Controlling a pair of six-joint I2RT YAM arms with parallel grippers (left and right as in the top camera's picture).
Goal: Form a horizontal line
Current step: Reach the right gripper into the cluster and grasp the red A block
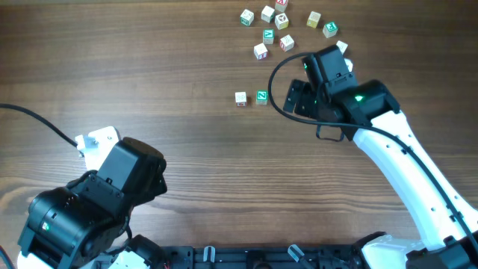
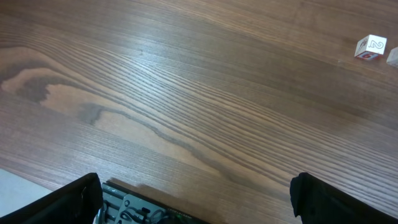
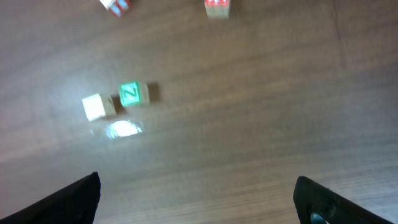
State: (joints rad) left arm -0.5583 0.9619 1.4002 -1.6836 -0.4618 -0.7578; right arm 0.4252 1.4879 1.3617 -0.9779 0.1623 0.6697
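Alphabet cubes are lying in two groups on the worktop. A pale-faced cube and a green-lettered cube are sitting side by side, starting a left-to-right row, and the loose cubes are lying beyond. The right arm is nearer, its jaws gaping wide and empty just right of the row's end, along its axis. The left arm, jaws equally wide, is hanging well apart.

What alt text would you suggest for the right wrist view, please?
A pale cube and a green-lettered cube sit side by side on a wooden table, beyond the open right gripper. Two red-marked cubes show at the top edge.
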